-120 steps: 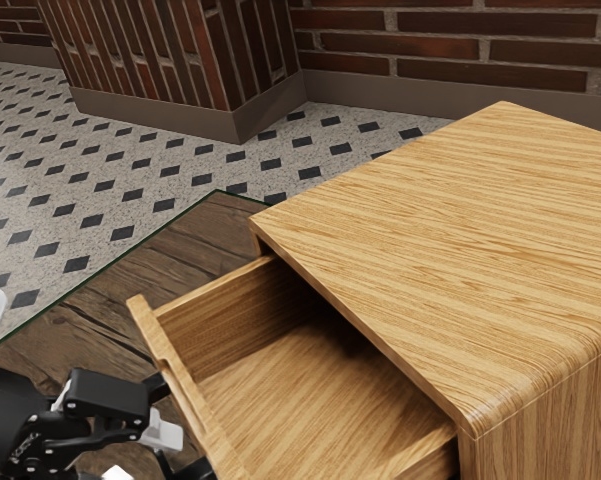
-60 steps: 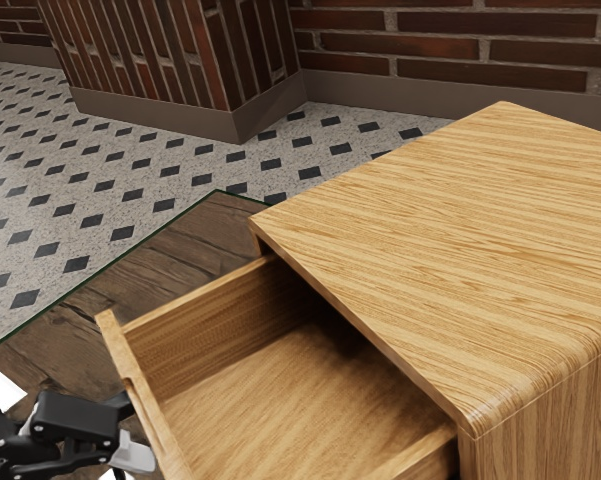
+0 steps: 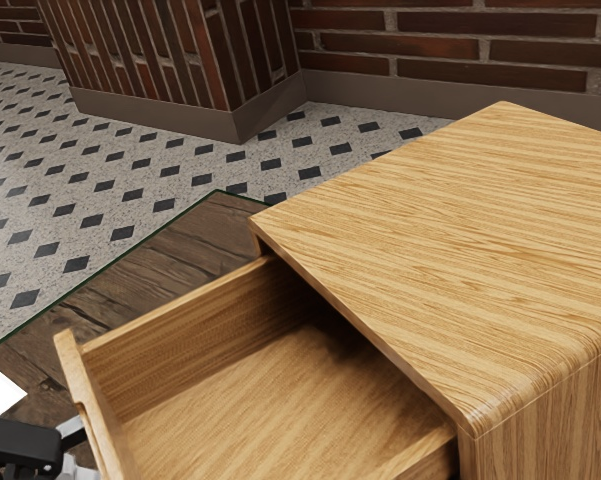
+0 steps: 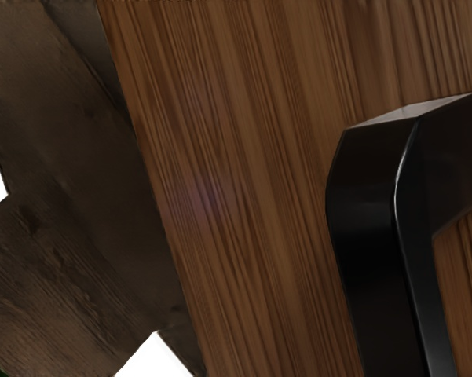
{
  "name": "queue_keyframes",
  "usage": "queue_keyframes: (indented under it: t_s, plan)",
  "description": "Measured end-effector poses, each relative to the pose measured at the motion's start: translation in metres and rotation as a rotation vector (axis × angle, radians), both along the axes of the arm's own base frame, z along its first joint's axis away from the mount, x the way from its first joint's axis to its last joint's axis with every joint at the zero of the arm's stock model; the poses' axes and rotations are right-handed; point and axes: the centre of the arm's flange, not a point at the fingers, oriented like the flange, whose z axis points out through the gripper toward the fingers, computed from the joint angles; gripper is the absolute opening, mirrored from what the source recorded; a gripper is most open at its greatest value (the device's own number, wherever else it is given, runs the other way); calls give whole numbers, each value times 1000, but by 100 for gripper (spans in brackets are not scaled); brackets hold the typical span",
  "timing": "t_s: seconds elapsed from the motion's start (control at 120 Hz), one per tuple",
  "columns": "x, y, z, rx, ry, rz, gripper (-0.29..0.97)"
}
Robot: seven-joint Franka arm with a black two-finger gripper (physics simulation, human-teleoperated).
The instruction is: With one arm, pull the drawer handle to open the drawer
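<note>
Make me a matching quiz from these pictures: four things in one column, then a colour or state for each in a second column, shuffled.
Things:
1. drawer
2. handle
3. wall
4. floor

Colours or states:
A. black
B. red brick
C. pulled open, nothing inside
D. pale tiles with dark diamonds

Pairs: 1-C, 2-A, 3-B, 4-D

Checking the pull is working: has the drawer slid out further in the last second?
Yes. The drawer has slid farther out of the cabinet, toward the exterior view's lower left.
</note>
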Motion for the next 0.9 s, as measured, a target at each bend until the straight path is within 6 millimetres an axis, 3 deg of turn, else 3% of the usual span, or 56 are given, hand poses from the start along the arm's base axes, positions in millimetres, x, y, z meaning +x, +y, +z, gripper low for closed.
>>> queue_keyframes:
  t_s: [0.75,0.817,0.9]
  plan:
    - [-33,17,-2,-12,22,44,64]
    - [-36,19,5,-18,12,46,65]
    - [-45,30,29,-31,-32,65,65]
